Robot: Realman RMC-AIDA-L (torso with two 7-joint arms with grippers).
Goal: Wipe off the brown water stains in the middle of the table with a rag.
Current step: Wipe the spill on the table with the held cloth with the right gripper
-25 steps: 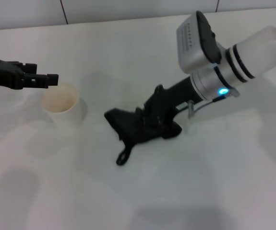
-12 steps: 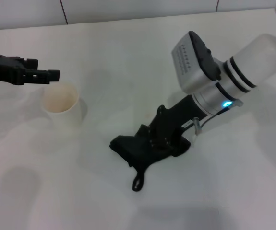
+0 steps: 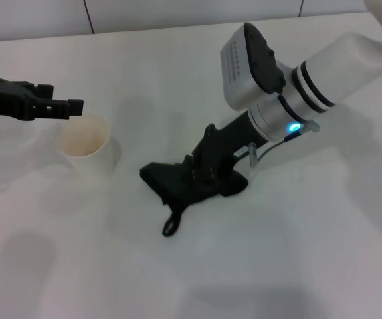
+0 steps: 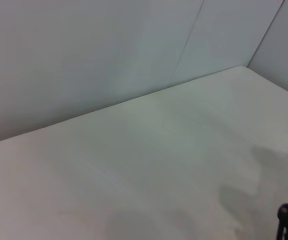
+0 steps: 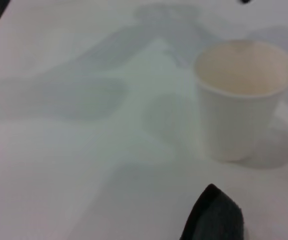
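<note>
R gripper (image 3: pixel 207 166) clamped on black rag (image 3: pixel 177 183) pressed to table (image 3: pixel 297 252), hiding any stain; L gripper (image 3: pixel 68 106) above cup (image 3: pixel 84 143), fingers open.

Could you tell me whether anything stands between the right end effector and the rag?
Nothing visible does: the right end effector is already pressed down on the rag on the table. The cup stands apart on the left, under the left end effector.
</note>
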